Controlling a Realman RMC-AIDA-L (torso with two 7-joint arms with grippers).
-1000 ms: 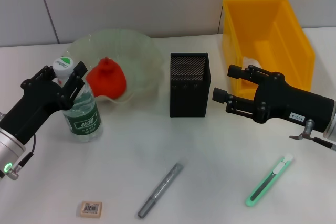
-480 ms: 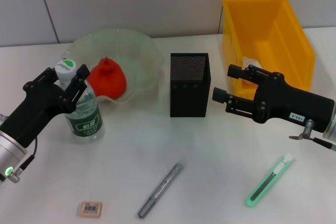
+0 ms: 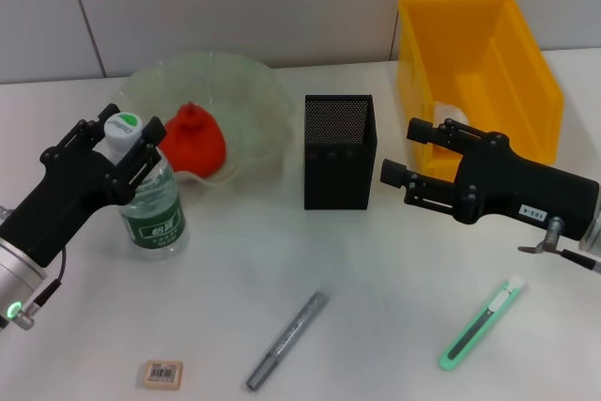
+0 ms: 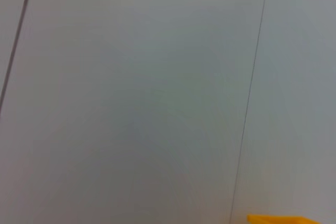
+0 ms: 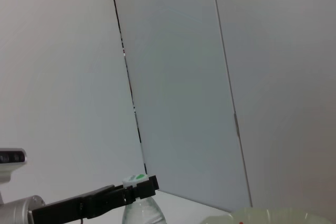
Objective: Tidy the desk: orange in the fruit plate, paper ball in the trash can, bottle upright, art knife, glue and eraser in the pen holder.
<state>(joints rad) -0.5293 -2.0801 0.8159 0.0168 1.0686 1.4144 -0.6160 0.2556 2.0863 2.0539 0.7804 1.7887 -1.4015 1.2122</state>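
**Bottle upright on the left, three small items loose at the near edge**

I see the bottle [image 3: 150, 202] standing upright toward the counter's [image 3: 376, 269] left side, white cap up, just in front of the fruit plate [image 3: 246, 100]. My left gripper [image 3: 120, 151] is at its neck with the jaws set apart, one finger on each side of the cap; I cannot tell whether either finger touches it. The right wrist view catches the same thing from far off: the bottle [image 5: 140, 209] with the left gripper [image 5: 137, 190] at its cap.

The orange [image 3: 192, 141] sits inside the plate, on its near left part, just beside the bottle. The pen holder [image 3: 339, 151] stands upright near the counter's middle, to the right of the plate. The trash can [image 3: 481, 68] is at the far right corner, with something white lying in it, mostly hidden behind my right arm.

Along the near edge lie the eraser [image 3: 162, 374] toward the left, label up, the glue [image 3: 287, 327] near the middle, lying at a slant, and the knife [image 3: 482, 322] toward the right, also slanted. All three are well apart from each other.

My right gripper [image 3: 406, 158] hangs between the holder and the can, jaws apart and holding nothing.
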